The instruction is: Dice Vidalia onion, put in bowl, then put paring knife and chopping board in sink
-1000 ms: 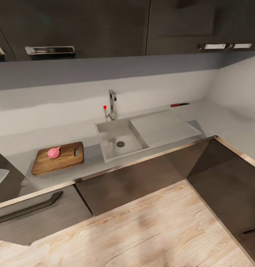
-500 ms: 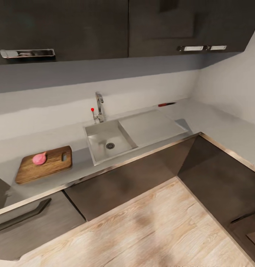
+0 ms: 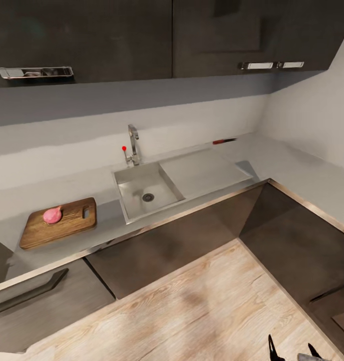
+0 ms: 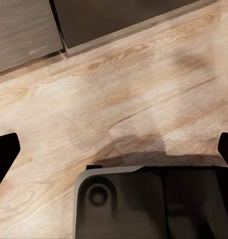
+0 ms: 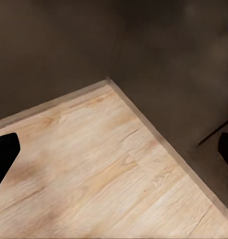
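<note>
The pinkish Vidalia onion (image 3: 52,215) lies whole on the brown chopping board (image 3: 66,226), left of the sink (image 3: 136,181) on the grey countertop (image 3: 287,168). In the basin I see just its round drain. The red-handled paring knife (image 3: 224,141) rests against the back wall, behind the drainboard. The bowl is out of view. My right gripper (image 3: 291,348) pokes in at the bottom right, low over the floor and far from the counter, fingers apart. In its wrist view the right gripper (image 5: 114,149) is open over floorboards. My left gripper (image 4: 114,149) is open above floor and the robot's dark base.
The chrome tap (image 3: 133,144) with its red knob stands behind the basin. Dark cabinets (image 3: 172,240) run under the worktop and turn a corner at the right. Wall cupboards (image 3: 91,40) hang above. Wooden floor (image 3: 202,311) lies between me and the counter.
The camera swung to the right, so the whole scene slid left; the things on the counter kept their places. The right gripper's fingertips have come into the bottom edge.
</note>
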Controlling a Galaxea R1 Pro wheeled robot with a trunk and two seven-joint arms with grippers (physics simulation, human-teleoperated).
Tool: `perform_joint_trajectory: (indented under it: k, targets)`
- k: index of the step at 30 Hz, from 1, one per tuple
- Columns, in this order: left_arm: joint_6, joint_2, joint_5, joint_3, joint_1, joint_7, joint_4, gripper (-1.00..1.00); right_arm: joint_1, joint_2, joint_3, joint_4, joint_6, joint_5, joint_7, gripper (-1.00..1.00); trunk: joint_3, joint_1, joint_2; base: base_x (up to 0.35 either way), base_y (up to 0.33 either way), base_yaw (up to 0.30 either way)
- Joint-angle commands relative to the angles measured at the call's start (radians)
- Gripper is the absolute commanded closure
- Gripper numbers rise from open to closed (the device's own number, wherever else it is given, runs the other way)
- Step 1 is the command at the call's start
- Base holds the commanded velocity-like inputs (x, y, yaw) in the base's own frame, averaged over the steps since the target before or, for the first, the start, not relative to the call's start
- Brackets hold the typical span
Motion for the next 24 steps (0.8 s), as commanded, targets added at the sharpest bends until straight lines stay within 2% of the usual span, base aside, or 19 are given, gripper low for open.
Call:
perform_joint_trajectory:
  k: [1, 2, 3, 5, 6, 7, 8, 9, 10, 11, 13, 14, 16, 17, 20, 21, 24]
  targets:
    - [-0.002, 0.001, 0.001, -0.006, 0.000, 0.010, 0.003, -1.00, -0.011, -0.002, 0.005, -0.136, 0.161, 0.010, -0.005, -1.00, -0.001, 0.001, -0.002, 0.000, 0.000, 0.000]
    - [-0.002, 0.001, 0.001, -0.006, 0.000, 0.010, 0.005, -1.00, -0.040, -0.007, 0.007, -0.170, 0.226, 0.010, -0.011, -1.00, -0.001, 0.001, -0.002, 0.000, 0.000, 0.000]
    - [-0.002, 0.002, 0.001, -0.006, 0.000, 0.010, 0.009, -1.00, -0.065, -0.009, 0.008, -0.182, 0.259, 0.010, -0.014, -1.00, -0.001, 0.001, -0.002, 0.000, 0.000, 0.000]
    - [-0.002, 0.002, 0.001, -0.006, 0.000, 0.010, 0.014, -1.00, -0.201, -0.014, 0.009, -0.210, 0.408, 0.011, -0.025, -1.00, -0.001, 0.001, -0.002, 0.000, 0.000, 0.000]
    - [-0.002, 0.001, 0.001, -0.006, 0.000, 0.010, 0.015, -1.00, -0.237, -0.016, 0.010, -0.214, 0.450, 0.012, -0.026, -1.00, -0.001, 0.001, -0.002, 0.000, 0.000, 0.000]
    - [-0.002, 0.000, 0.001, -0.006, 0.000, 0.010, 0.018, -1.00, -0.308, -0.019, 0.010, -0.219, 0.533, 0.013, -0.028, -1.00, -0.001, 0.001, -0.002, 0.000, 0.000, 0.000]
    - [-0.002, -0.001, 0.001, -0.006, 0.000, 0.010, 0.019, -1.00, -0.341, -0.022, 0.011, -0.221, 0.571, 0.014, -0.028, -1.00, -0.001, 0.001, -0.002, 0.000, 0.000, 0.000]
    - [-0.002, -0.004, 0.001, -0.006, 0.000, 0.010, 0.025, -1.00, -0.437, -0.030, 0.011, -0.225, 0.660, 0.015, -0.032, -1.00, -0.001, 0.001, -0.002, 0.000, 0.000, 0.000]
    - [-0.002, -0.006, 0.001, -0.006, 0.000, 0.010, 0.029, -1.00, -0.492, -0.034, 0.011, -0.227, 0.700, 0.017, -0.033, -1.00, -0.001, 0.001, -0.002, 0.000, 0.000, 0.000]
    - [-0.002, -0.006, 0.001, -0.006, 0.000, 0.010, 0.031, -1.00, -0.518, -0.036, 0.012, -0.227, 0.717, 0.019, -0.034, -1.00, -0.001, 0.001, -0.002, 0.000, 0.000, 0.000]
    - [-0.002, -0.008, 0.001, -0.006, 0.000, 0.010, 0.036, -1.00, -0.616, -0.039, 0.028, -0.229, 0.788, 0.040, -0.038, -1.00, -0.001, 0.001, -0.002, 0.000, 0.000, 0.000]
    - [-0.002, -0.009, 0.001, -0.006, 0.000, 0.010, 0.037, -1.00, -0.640, -0.040, 0.037, -0.229, 0.810, 0.049, -0.040, -1.00, -0.001, 0.001, -0.002, 0.000, 0.000, 0.000]
    - [-0.002, -0.011, 0.001, -0.006, 0.000, 0.010, 0.039, -1.00, -0.741, -0.041, 0.087, -0.229, 0.905, 0.099, -0.056, -1.00, -0.001, 0.001, -0.002, 0.000, 0.000, 0.000]
    - [-0.002, -0.011, 0.001, -0.006, 0.000, 0.010, 0.039, -1.00, -0.768, -0.040, 0.101, -0.229, 0.928, 0.112, -0.062, -1.00, -0.001, 0.001, -0.002, 0.000, 0.000, 0.000]
    - [-0.002, -0.012, 0.001, -0.006, 0.000, 0.010, 0.040, -1.00, -0.947, -0.037, 0.168, -0.204, 1.052, 0.168, -0.103, -1.00, -0.001, 0.001, -0.002, 0.000, 0.000, 0.000]
    - [-0.002, -0.012, 0.001, -0.006, 0.000, 0.010, 0.040, -1.00, -0.981, -0.037, 0.176, -0.194, 1.070, 0.172, -0.109, -1.00, -0.001, 0.001, -0.002, 0.000, 0.000, 0.000]
    - [-0.001, -0.013, 0.002, -0.006, 0.000, 0.009, 0.042, -1.00, -1.211, -0.037, 0.202, -0.055, 1.131, 0.185, -0.132, -1.00, -0.001, 0.001, -0.002, 0.002, -0.006, 0.000]
